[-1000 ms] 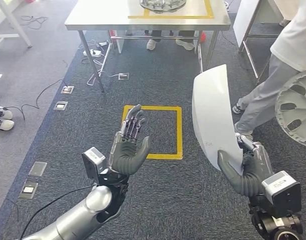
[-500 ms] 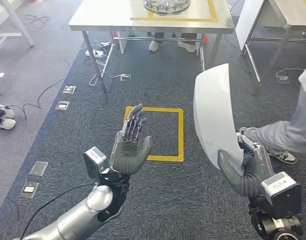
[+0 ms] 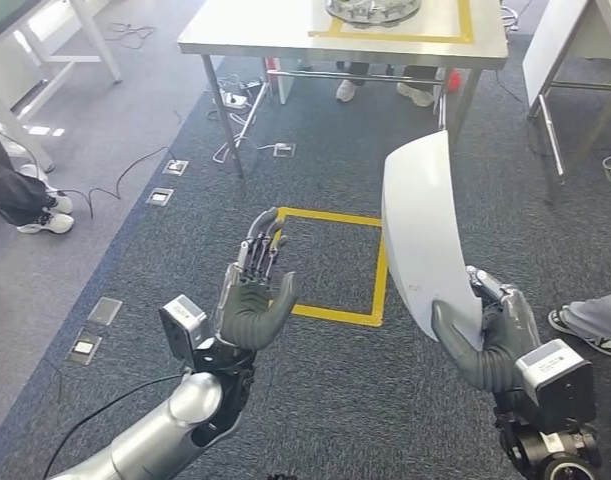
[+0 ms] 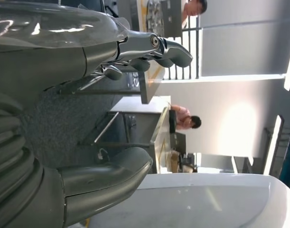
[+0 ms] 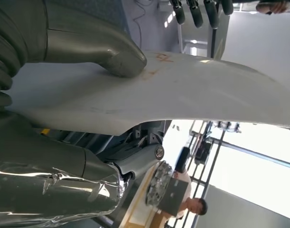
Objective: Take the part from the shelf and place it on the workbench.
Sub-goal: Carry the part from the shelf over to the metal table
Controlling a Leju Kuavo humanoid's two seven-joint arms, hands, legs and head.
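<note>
The curved white plastic panel [image 3: 424,240] was held upright by the right hand [image 3: 489,335]; the left hand [image 3: 253,300] was spread, empty. The view had swung leftward, but the steel workbench [image 3: 287,35] was judged no nearer.

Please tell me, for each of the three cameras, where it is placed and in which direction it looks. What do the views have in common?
Head view: high on the body, looking forward and down at the carpet and workbench; both arms show, left hand, right hand.
Left wrist view: behind the left hand, looking past it to the white part.
Right wrist view: behind the right hand, looking along the white part it holds.
Shared: all three show the white part.
</note>
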